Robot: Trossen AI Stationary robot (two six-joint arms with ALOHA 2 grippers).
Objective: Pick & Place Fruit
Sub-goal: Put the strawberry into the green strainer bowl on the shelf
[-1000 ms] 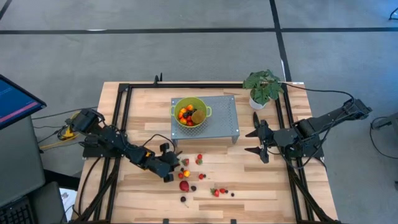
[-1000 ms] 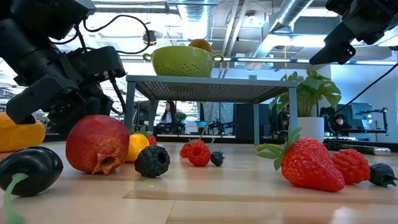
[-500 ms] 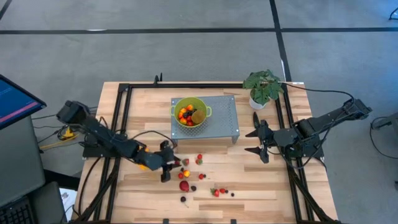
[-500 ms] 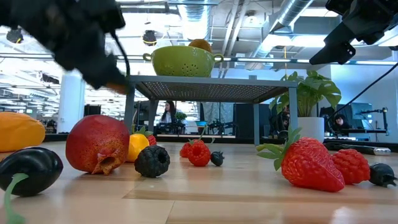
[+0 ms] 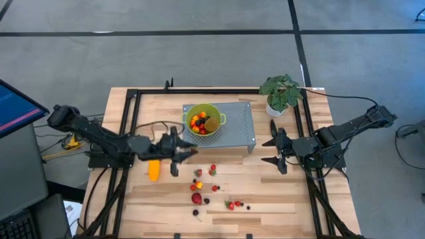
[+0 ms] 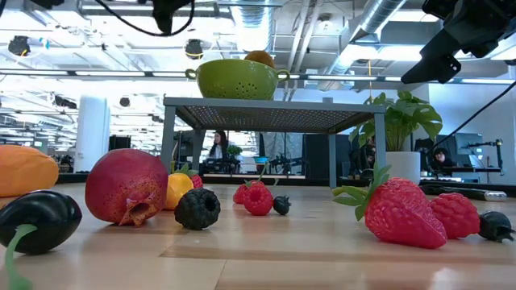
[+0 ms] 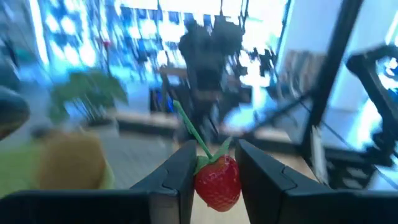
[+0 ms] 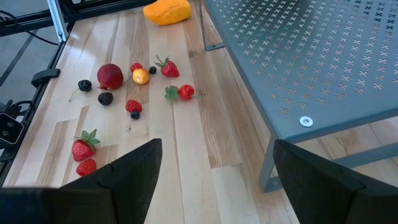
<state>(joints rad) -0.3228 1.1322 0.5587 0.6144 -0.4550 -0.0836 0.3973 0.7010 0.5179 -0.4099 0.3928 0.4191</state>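
Observation:
My left gripper (image 5: 186,151) hangs above the table just left of the grey rack (image 5: 234,129) and is shut on a red strawberry (image 7: 217,180). The green colander (image 5: 203,120) stands on the rack and holds several small fruits and a brown-green oval (image 7: 71,165). A long orange-yellow fruit (image 5: 154,170), a red round fruit (image 5: 196,198) and several berries (image 5: 213,170) lie on the table. My right gripper (image 5: 274,151) waits open at the rack's right end. My left gripper pinches the strawberry's two sides (image 7: 200,182) between its two fingers (image 7: 177,180). The fingers lie level and point toward the rack. The strawberry is lifted clear of the table, its green stem (image 7: 189,130) sticking upward.
A potted plant (image 5: 280,94) stands at the back right. Black frame rails (image 5: 129,126) run along the table's left and right sides. In the low view the red round fruit (image 6: 127,187), a blackberry (image 6: 197,208) and a big strawberry (image 6: 399,211) lie close to the near edge.
My left gripper has risen from among the fruit on the table and gone toward the far edge, up beside the rack. It has tipped from pointing down to lying level. The long orange-yellow fruit, then under the arm, now lies uncovered.

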